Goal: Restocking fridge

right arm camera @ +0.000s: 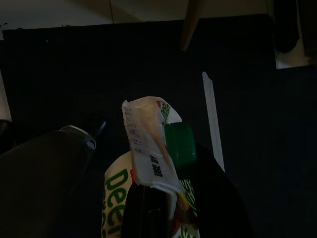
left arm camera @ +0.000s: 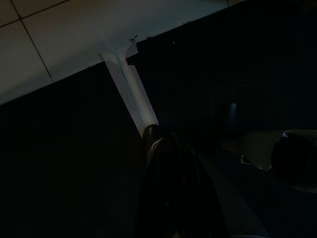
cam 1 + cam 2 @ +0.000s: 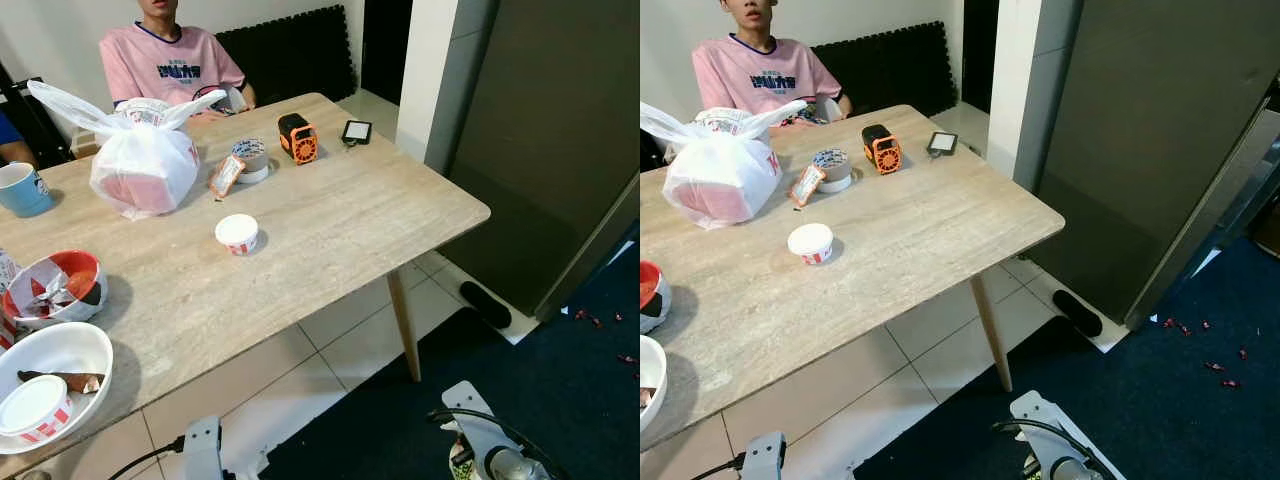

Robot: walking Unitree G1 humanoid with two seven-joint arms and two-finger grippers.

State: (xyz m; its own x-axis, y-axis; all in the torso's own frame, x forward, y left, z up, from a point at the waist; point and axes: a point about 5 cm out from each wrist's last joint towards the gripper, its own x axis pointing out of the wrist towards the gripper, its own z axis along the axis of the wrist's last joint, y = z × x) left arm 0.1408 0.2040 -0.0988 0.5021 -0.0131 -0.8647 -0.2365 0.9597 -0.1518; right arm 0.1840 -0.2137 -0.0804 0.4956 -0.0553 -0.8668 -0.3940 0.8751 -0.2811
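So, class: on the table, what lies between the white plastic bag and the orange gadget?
Between the white plastic bag and the orange gadget sit a roll of tape and a small orange packet leaning against it, seen in both eye views.

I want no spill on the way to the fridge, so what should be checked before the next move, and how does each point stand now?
1. Carton held in the right gripper: ok, the fingers are shut on it.
2. Carton's green cap on: ok.
3. Fridge door open: not ok, it looks shut.
4. Left gripper free for the door: cannot tell, too dark.
5. Way to the fridge: not ok, a dark slipper lies at its foot.
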